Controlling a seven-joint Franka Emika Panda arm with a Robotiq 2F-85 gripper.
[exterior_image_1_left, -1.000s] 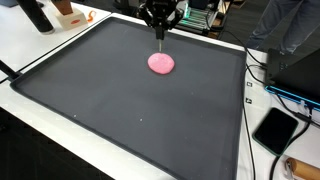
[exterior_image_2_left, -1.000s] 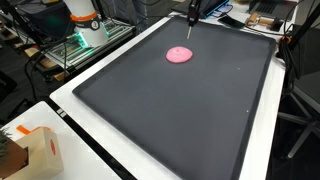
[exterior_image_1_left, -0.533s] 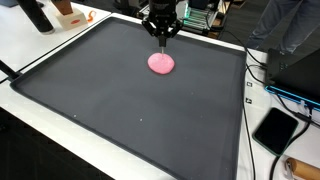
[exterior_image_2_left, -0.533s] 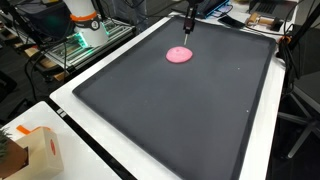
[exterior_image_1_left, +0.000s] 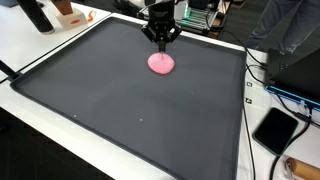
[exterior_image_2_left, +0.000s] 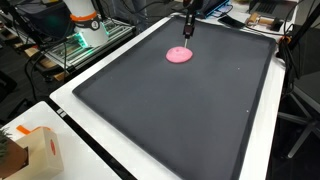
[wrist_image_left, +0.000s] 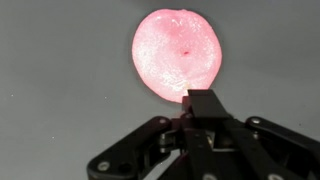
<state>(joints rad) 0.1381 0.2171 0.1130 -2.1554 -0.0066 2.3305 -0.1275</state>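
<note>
A round pink disc (exterior_image_1_left: 161, 64) (exterior_image_2_left: 180, 56) lies flat on the far part of a big black mat (exterior_image_1_left: 120, 110) (exterior_image_2_left: 170, 120). My gripper (exterior_image_1_left: 160, 40) (exterior_image_2_left: 186, 33) hangs some way above the disc, pointing down. In the wrist view the disc (wrist_image_left: 176, 52) fills the upper middle, glossy with a small dimple at its centre. The gripper (wrist_image_left: 203, 98) is nearly shut there, its black fingertips held slightly apart over the disc's near rim. A thin pale stick shows between the fingers. The tips do not touch the disc.
The mat has a raised rim on a white table. A black tablet (exterior_image_1_left: 276, 129) and cables (exterior_image_1_left: 256, 75) lie beside one edge. A cardboard box (exterior_image_2_left: 38, 150) sits at a near corner. A white and orange machine (exterior_image_2_left: 85, 20) stands beyond the mat.
The gripper has sunk slightly toward the pink disc. The disc has not moved.
</note>
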